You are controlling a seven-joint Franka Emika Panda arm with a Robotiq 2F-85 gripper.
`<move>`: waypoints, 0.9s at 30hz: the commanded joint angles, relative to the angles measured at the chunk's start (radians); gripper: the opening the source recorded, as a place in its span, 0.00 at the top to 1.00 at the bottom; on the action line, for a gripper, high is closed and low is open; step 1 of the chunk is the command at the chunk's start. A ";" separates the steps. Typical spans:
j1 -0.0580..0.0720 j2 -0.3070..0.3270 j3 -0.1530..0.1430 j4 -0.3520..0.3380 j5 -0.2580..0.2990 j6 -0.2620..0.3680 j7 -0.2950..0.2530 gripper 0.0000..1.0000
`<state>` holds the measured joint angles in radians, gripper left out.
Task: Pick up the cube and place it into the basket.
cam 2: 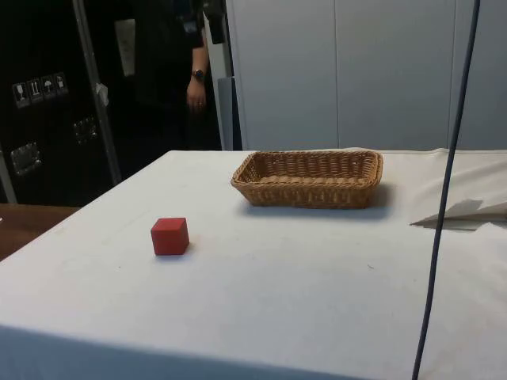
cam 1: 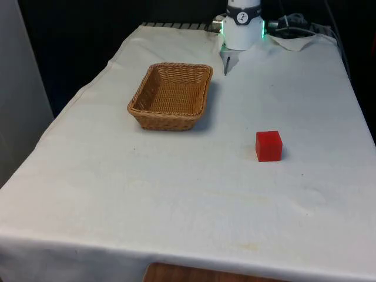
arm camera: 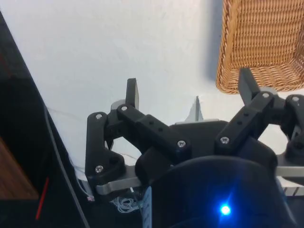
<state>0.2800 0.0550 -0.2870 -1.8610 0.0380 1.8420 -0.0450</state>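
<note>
Basket (cam 1: 171, 97) toward the front view's left on the worktop (cam 1: 176, 194), empty. Red cube (cam 1: 269, 145) well apart at the right, untouched. Gripper (arm camera: 190, 92) spread wide, holding nothing. Risk: off-centre descent nudging the cube aside.

A lab: a cloth-draped tabletop (cam 2: 317, 277) is standing among black equipment cases (cam 2: 40, 103), cables (cam 2: 444, 198) and grey cabinets (cam 2: 356, 71).

One red cube (cam 1: 269, 145), one wicker basket (cam 1: 171, 96), apparently one person (cam 2: 196, 83).
</note>
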 commanded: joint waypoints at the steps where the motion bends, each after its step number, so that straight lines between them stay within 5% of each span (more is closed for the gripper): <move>1: 0.005 0.007 0.005 0.004 -0.006 0.009 0.014 0.00; 27: 0.006 0.113 0.084 0.002 -0.045 0.188 0.124 0.00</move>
<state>0.2850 0.1600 -0.2040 -1.8600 -0.0030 2.0140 0.0710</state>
